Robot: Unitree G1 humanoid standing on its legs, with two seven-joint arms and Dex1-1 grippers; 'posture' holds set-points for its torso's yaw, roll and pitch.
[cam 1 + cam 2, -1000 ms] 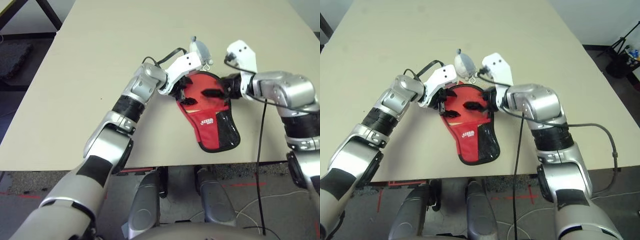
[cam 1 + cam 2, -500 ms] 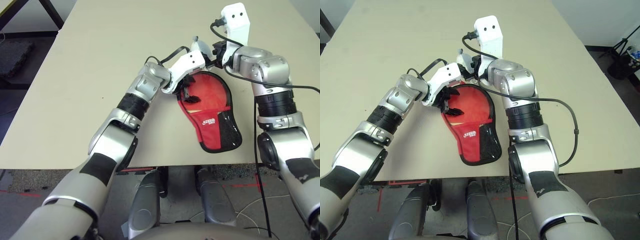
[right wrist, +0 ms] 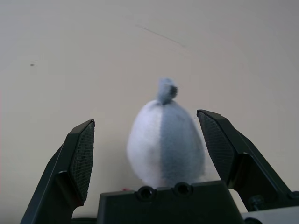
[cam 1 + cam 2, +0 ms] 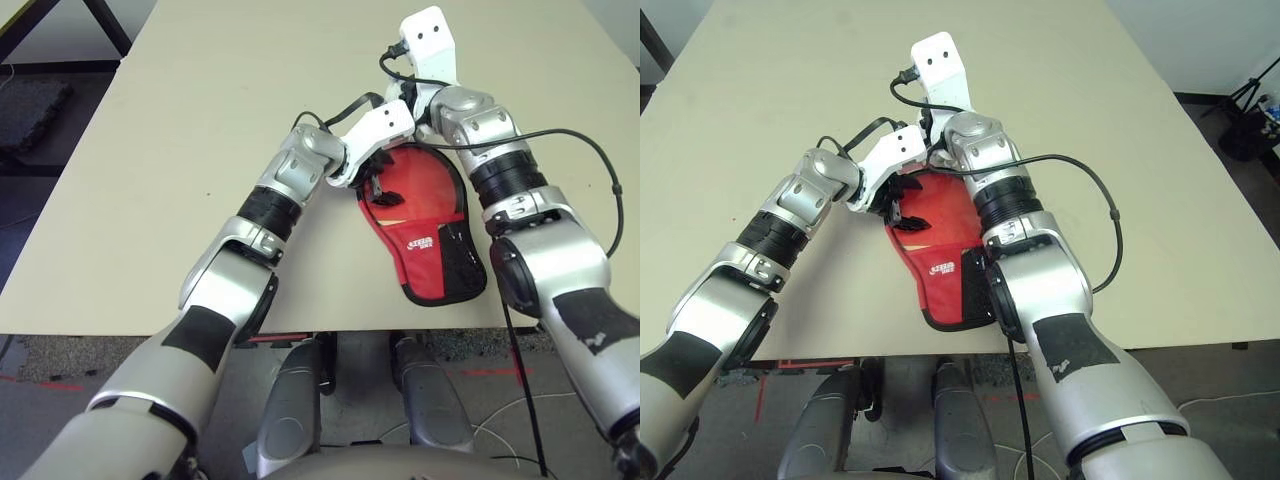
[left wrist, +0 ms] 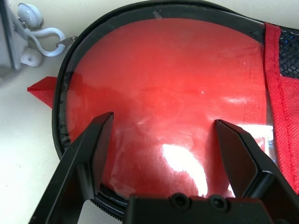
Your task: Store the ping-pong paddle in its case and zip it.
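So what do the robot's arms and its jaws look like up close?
Both arms are shiny silver with black bands at the joints. A white block sits on each wrist, with a black cable looping from it. The left gripper and the right gripper each have two flat black jaws with angled tips; the right ones have a fine grid texture inside.

The case [image 4: 428, 235] carried a small white logo [image 4: 421, 242] on its red panel, but its letters were too small to read. No other text, number or sign could be read.
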